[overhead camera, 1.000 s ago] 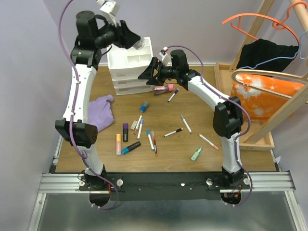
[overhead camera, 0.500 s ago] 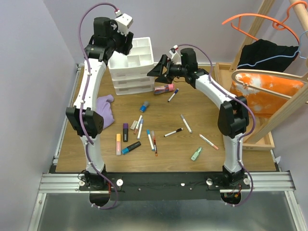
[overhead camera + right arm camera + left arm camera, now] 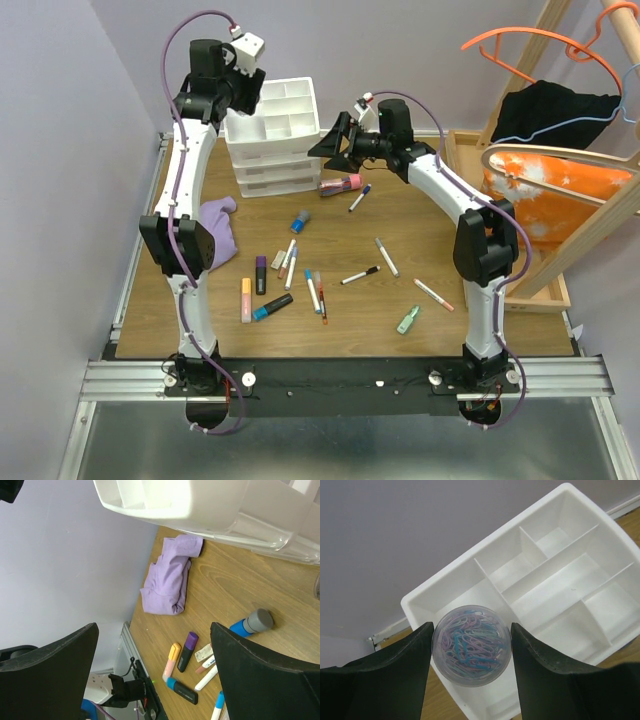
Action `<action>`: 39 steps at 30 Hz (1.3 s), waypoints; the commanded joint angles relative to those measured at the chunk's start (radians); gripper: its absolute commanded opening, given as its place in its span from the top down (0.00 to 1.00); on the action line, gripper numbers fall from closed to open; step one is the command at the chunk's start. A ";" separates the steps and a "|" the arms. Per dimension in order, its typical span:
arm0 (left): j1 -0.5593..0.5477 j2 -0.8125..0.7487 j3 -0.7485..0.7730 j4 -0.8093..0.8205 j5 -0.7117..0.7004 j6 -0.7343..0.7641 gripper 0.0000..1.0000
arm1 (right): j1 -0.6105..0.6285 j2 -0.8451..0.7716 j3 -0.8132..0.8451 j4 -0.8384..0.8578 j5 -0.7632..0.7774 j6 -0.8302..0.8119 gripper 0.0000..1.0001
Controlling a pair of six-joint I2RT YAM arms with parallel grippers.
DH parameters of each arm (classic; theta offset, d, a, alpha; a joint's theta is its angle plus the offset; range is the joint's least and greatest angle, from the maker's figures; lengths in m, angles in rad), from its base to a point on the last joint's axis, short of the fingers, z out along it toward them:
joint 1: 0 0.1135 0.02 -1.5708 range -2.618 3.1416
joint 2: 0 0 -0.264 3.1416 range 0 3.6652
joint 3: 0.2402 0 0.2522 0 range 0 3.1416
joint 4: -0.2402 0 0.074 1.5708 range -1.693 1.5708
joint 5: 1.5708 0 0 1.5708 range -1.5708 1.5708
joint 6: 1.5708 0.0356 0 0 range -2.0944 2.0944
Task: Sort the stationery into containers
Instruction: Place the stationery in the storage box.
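The white organiser (image 3: 270,150) stands at the back of the table, its top compartments empty. My left gripper (image 3: 238,95) is shut on a clear round tub of coloured paper clips (image 3: 471,647) and holds it above the organiser's corner (image 3: 445,592). My right gripper (image 3: 325,148) is open and empty, in the air just right of the organiser (image 3: 150,500). Pens and highlighters lie loose on the table: a pink marker (image 3: 342,184), a blue-grey marker (image 3: 300,221), a purple highlighter (image 3: 185,651), an orange highlighter (image 3: 171,661), and several white pens (image 3: 289,262).
A purple cloth (image 3: 212,228) lies left of the organiser's base. A wooden frame (image 3: 520,290) with hangers and orange and black clothes stands at the right. A green item (image 3: 408,320) and a red-tipped pen (image 3: 433,294) lie at the front right.
My left arm swung left with the tub, from over the organiser's middle to its left corner. My right gripper moved a little right.
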 commanded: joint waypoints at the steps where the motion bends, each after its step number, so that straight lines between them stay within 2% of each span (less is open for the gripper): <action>1: 0.029 0.037 0.038 0.031 -0.006 -0.020 0.87 | -0.010 0.054 0.044 0.012 -0.007 0.003 0.00; 8: 0.035 0.087 0.058 0.049 0.009 -0.057 0.73 | -0.010 0.093 0.092 -0.010 -0.003 -0.005 0.00; 13: 0.041 0.129 0.082 0.075 0.003 -0.079 0.68 | -0.019 0.093 0.092 -0.016 -0.001 -0.014 0.00; 16: 0.041 0.141 0.095 0.103 -0.022 -0.106 0.51 | -0.028 0.090 0.090 -0.022 -0.001 -0.023 0.00; 17: 0.040 0.144 0.099 0.112 -0.028 -0.111 0.43 | -0.032 0.088 0.089 -0.024 0.000 -0.025 0.00; 20: 0.040 0.137 0.110 0.134 -0.049 -0.126 0.30 | -0.040 0.082 0.089 -0.028 -0.001 -0.036 0.00; 28: 0.041 -0.012 0.053 0.164 -0.003 -0.177 0.13 | -0.062 0.039 0.084 -0.076 0.037 -0.094 0.00; 29: 0.043 -0.017 0.050 0.164 0.003 -0.177 0.10 | -0.062 0.037 0.081 -0.077 0.040 -0.096 0.00; 30: 0.045 -0.023 0.049 0.169 -0.002 -0.175 0.01 | -0.060 0.036 0.080 -0.079 0.043 -0.099 0.00; 33: 0.046 -0.057 0.053 0.180 -0.042 -0.180 0.02 | -0.063 0.030 0.075 -0.116 0.056 -0.115 0.00; 35: 0.048 -0.101 0.017 0.189 -0.063 -0.200 0.02 | -0.075 0.007 0.057 -0.152 0.131 -0.109 0.00; 39: 0.049 -0.334 -0.204 0.204 -0.207 -0.211 0.02 | -0.100 -0.026 -0.012 -0.277 0.339 -0.089 0.01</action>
